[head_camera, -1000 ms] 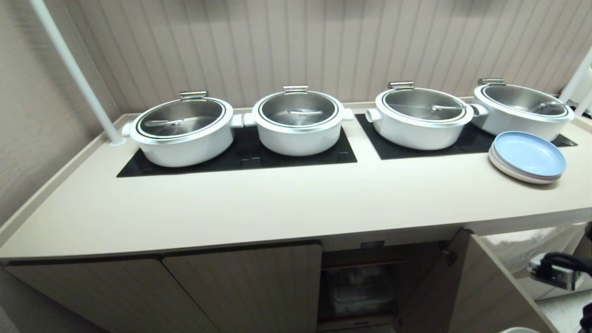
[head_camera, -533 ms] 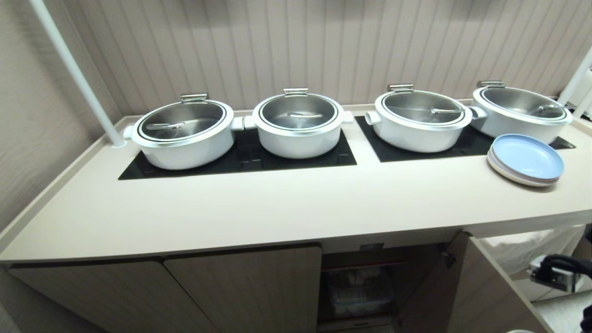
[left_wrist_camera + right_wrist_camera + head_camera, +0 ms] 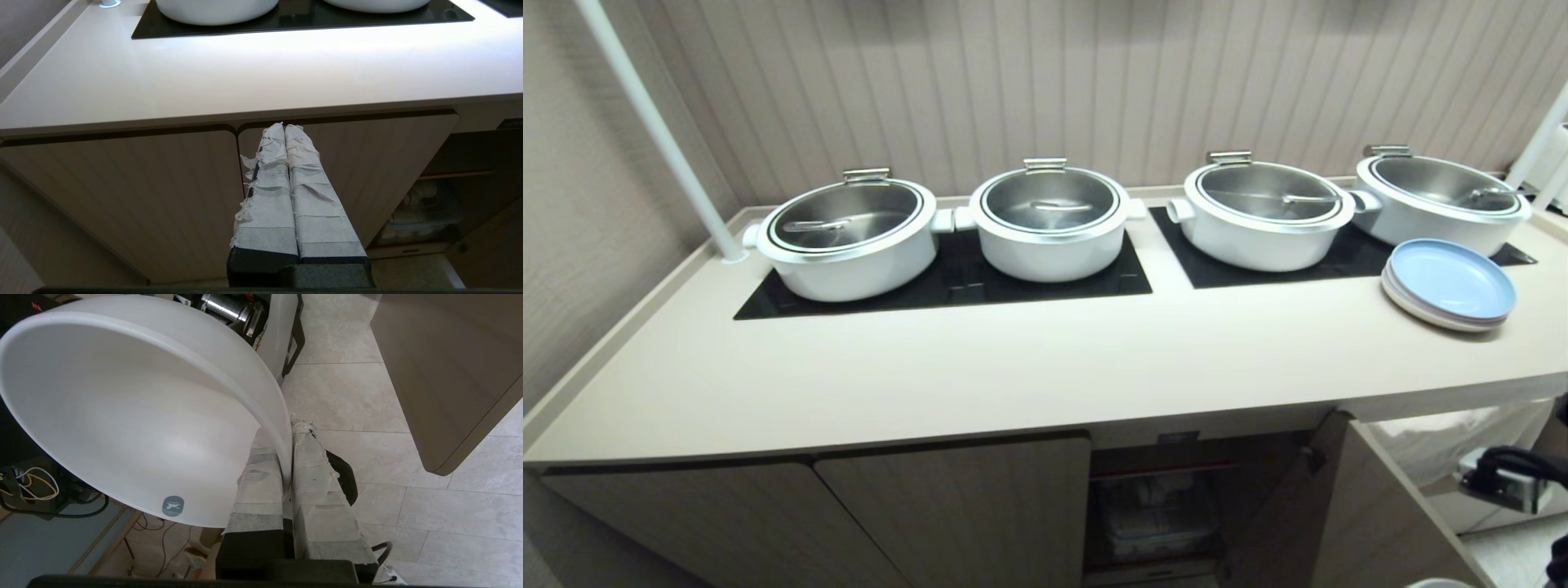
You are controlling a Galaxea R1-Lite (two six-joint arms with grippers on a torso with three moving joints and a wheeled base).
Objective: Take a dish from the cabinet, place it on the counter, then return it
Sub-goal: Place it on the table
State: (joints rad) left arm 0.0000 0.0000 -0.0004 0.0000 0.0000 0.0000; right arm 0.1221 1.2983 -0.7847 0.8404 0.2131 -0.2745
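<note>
Pots (image 3: 1049,219), four, on one counter (image 3: 1013,367); right end effector (image 3: 286,457) clamped on one dish (image 3: 122,416), left end effector (image 3: 284,132) pressed closed.

- Dish (image 3: 135,416): plain white round bowl, glossy, small grey sticker inside; held tilted on edge, its rim pinched in the right tool (image 3: 288,449), above tiled floor.
- Cabinet (image 3: 947,506): beige wood-grain; left doors shut, right door swung open.
- Table (image 3: 1013,367): long, smooth, beige, with inset black panels.

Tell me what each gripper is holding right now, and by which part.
The right gripper pinches the white bowl by its rim, one finger inside, one outside. The left gripper is shut on nothing.
</note>
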